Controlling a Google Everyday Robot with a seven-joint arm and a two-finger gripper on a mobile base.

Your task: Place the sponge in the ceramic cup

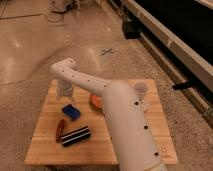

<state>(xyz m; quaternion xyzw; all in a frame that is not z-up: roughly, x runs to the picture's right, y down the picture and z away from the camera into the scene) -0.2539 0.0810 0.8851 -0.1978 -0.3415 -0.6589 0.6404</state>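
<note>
Camera view showed the gripper (64,91) hanging over the far left of the wooden table (45,150), just beyond the sponge (71,111). Whether it was open or held anything could not be told. The sponge looked light and soft, best pinched across its narrow sides. The ceramic cup (141,88) stood well to the right.

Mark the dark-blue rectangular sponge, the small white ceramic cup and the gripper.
dark-blue rectangular sponge (71,111), camera view, top face.
small white ceramic cup (141,89), camera view, front wall.
gripper (64,93), camera view, lower end, over the wooden table (45,147) beyond the sponge.

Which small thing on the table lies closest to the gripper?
The dark-blue sponge, next to the gripper at the back left; the red stick and striped bar lie farther.
</note>
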